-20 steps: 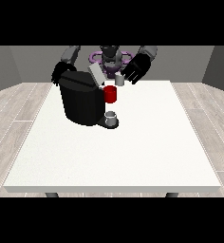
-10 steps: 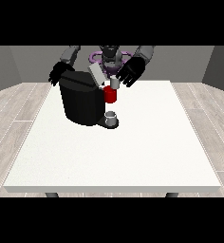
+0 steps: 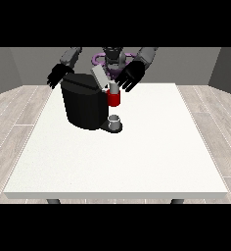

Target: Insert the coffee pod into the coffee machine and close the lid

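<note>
Coffee machine: the big black coffee machine (image 3: pixel 85 105) stands on the white table (image 3: pixel 137 157), on the side nearest the robot.

Lid: the grey lid (image 3: pixel 100 77) on top of the machine sticks up at a slant. It is not closed yet.

Red part: a red part (image 3: pixel 114 99) sits at the front of the machine, with a small pale thing just above it (image 3: pixel 113 88). That pale thing may be the coffee pod, but it is too small to be sure.

Cup: a little grey cup (image 3: pixel 115 120) sits on the machine's base, right under the red part.

Hand at the view's right: this black hand (image 3: pixel 129 76) hangs just above and beside the red part. Its fingers are spread out and it holds the small pale thing at their tips.

Hand at the view's left: this hand (image 3: pixel 58 76) is behind the far top corner of the machine. Its fingers are spread out and point down.

Which hand is nearer: the hand at the view's right is much closer to the lid.

Which way to go: the lid lies just to the side of that hand, toward the view's left. It slants up and away from the red part, so I think the hand must push it over and down.
</note>
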Robot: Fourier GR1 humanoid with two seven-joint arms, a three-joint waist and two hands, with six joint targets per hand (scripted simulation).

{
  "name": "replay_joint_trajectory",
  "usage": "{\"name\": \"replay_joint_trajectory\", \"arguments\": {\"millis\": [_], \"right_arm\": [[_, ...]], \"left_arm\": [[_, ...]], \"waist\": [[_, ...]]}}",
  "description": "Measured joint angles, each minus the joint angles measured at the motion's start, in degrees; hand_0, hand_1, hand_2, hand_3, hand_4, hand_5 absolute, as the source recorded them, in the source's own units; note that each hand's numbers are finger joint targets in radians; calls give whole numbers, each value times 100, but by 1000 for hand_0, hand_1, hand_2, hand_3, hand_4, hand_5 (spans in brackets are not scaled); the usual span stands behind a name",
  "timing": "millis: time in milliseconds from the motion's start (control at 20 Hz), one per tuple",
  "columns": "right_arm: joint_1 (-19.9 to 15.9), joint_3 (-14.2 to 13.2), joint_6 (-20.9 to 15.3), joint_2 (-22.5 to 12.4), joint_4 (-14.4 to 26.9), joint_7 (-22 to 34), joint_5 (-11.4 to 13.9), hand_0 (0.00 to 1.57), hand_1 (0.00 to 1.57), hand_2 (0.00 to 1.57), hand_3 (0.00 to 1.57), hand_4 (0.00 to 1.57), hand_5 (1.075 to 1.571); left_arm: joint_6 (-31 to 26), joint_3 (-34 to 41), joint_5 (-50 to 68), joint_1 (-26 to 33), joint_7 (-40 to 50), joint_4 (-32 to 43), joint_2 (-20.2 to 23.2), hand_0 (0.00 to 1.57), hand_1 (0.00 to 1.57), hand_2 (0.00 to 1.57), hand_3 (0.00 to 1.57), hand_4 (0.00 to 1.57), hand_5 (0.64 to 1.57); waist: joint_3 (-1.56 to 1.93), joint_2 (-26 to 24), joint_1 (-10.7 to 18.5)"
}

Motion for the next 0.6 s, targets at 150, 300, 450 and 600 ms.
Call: {"name": "replay_joint_trajectory", "arguments": {"millis": [150,300,450,600], "right_arm": [[63,29,34,3,-36,8,-5,0,0,0,0,512,1571],[62,55,-47,95,-36,-79,21,0,0,0,0,513,1571],[52,-40,5,28,-11,-126,-46,0,0,0,0,525,1571],[129,-78,48,-11,-16,-173,-77,0,0,0,0,499,1571]], "left_arm": [[-18,15,-5,-25,-53,37,13,1203,1203,1272,1200,500,1571],[-83,21,-15,-117,-63,53,44,1204,1204,1279,1208,521,1571],[-128,25,-29,-155,-34,78,50,1164,1164,1239,1182,492,1571],[-142,36,-48,-132,-36,105,83,1208,1208,1265,1191,493,1571]], "waist": [[0,32,-21],[0,78,8],[0,106,7],[0,88,13]]}}
